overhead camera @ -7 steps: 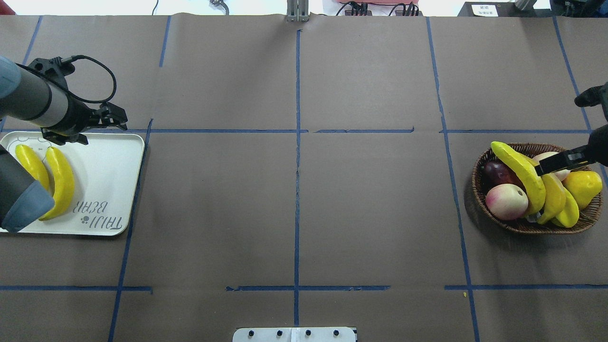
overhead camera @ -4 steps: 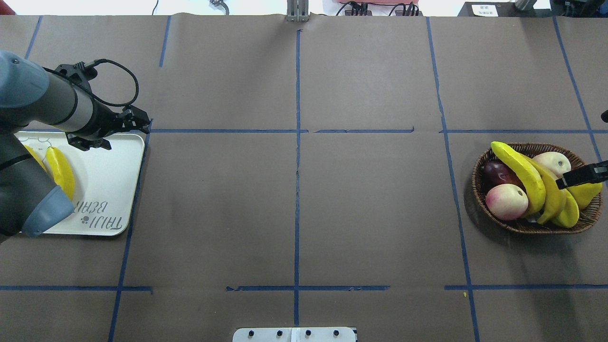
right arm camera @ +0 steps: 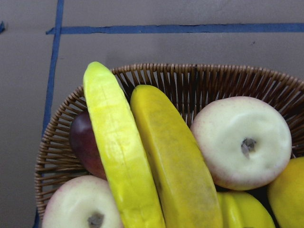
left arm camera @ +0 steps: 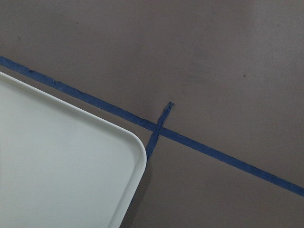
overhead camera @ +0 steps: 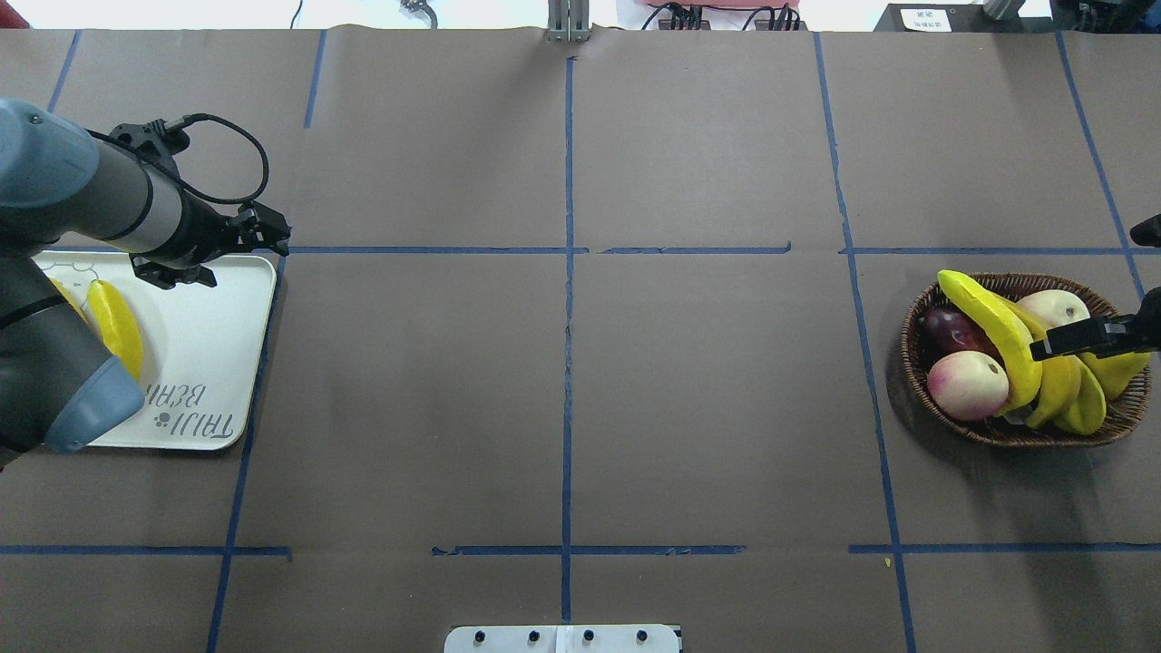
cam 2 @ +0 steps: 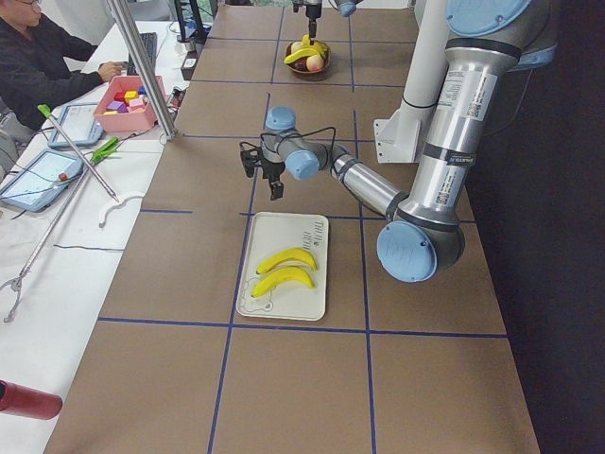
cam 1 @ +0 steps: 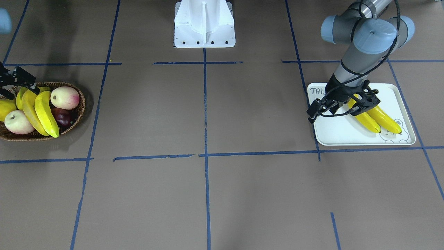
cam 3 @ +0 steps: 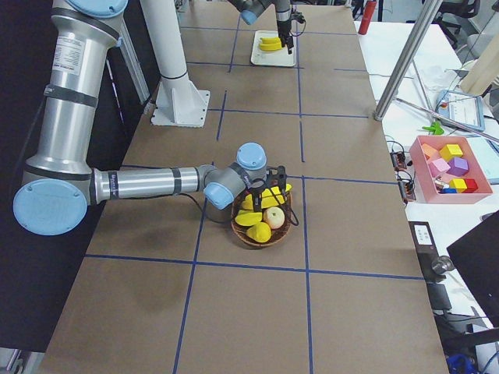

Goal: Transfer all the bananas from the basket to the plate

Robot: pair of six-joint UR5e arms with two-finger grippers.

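Two yellow bananas (overhead camera: 116, 325) lie side by side on the white plate (overhead camera: 209, 308), also seen from the front (cam 1: 376, 116). Two more bananas (overhead camera: 998, 331) lie across the wicker basket (overhead camera: 916, 363); the right wrist view shows them close up (right arm camera: 175, 161). My left gripper (overhead camera: 277, 238) hangs open and empty over the plate's far inner corner (left arm camera: 133, 142). My right gripper (overhead camera: 1079, 334) hovers open and empty just above the bananas in the basket, touching nothing.
The basket also holds two pale peaches (overhead camera: 966, 385), a dark plum (overhead camera: 948, 328) and stubby yellow fruit (overhead camera: 1120, 367). The white robot base (cam 1: 204, 24) stands at the table's robot-side edge. Blue tape lines cross the brown table.
My left gripper has swung right, off the plate's bananas to the plate's far inner corner. My right gripper drew back to the right, then came partly in again over the basket. No banana moved.
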